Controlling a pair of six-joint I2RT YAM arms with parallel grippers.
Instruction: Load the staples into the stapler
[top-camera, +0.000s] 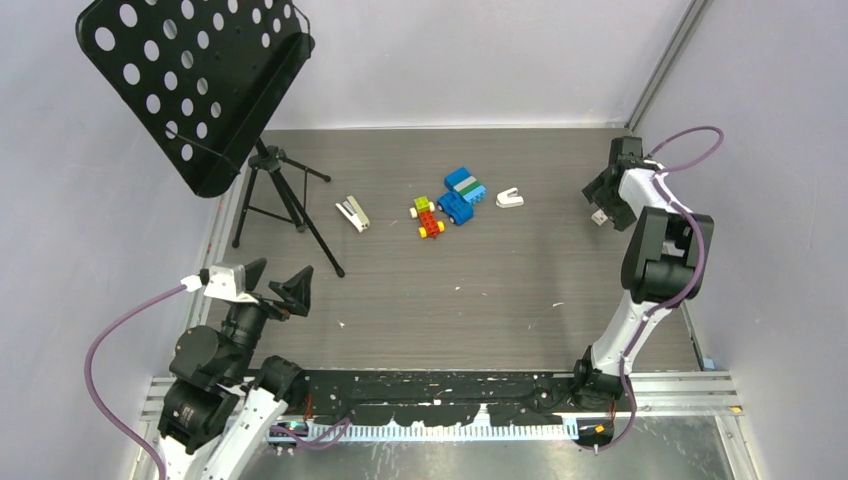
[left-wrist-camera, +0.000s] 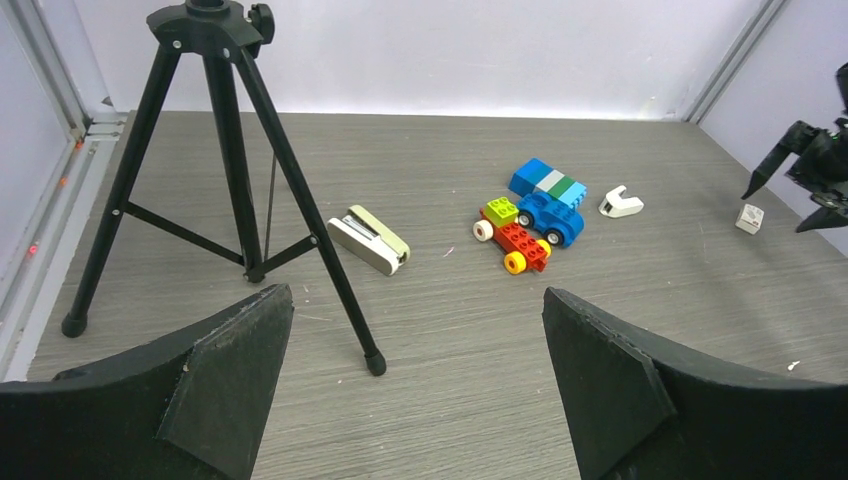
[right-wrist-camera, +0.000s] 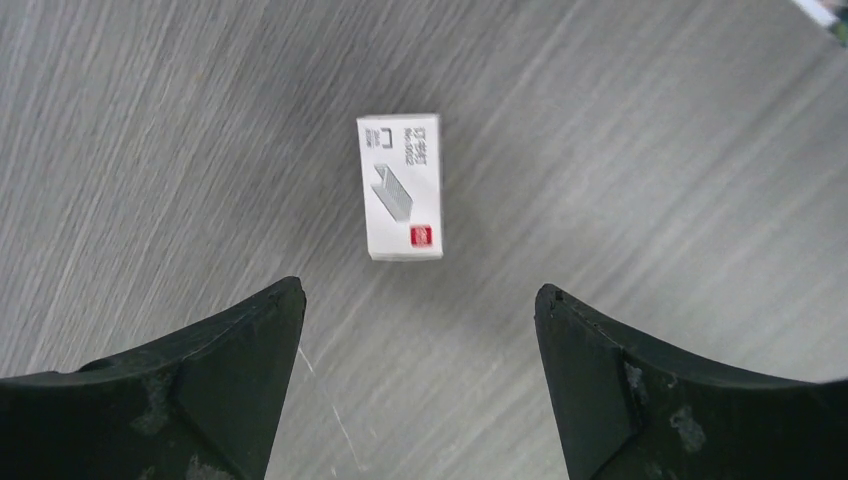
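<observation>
R gripper (right-wrist-camera: 418, 292), jaws wide & empty, hovers over staple box (right-wrist-camera: 402, 187), box's long axis crosswise to closing line; stapler (top-camera: 352, 214) well left.

Both arms are showing black joint housings joined by white links. The left arm (top-camera: 215, 350), at the near-left corner of the worktop (top-camera: 480, 290), is wearing a white wrist block (top-camera: 225, 282) and trailing a purple cable (top-camera: 110, 328). The right arm (top-camera: 655, 255), by the worktop's right edge, is trailing a second purple cable (top-camera: 695, 130). The left tool (left-wrist-camera: 417, 292) and right tool (right-wrist-camera: 420, 287) are showing matte black wedge fingers, the right's scuffed.
</observation>
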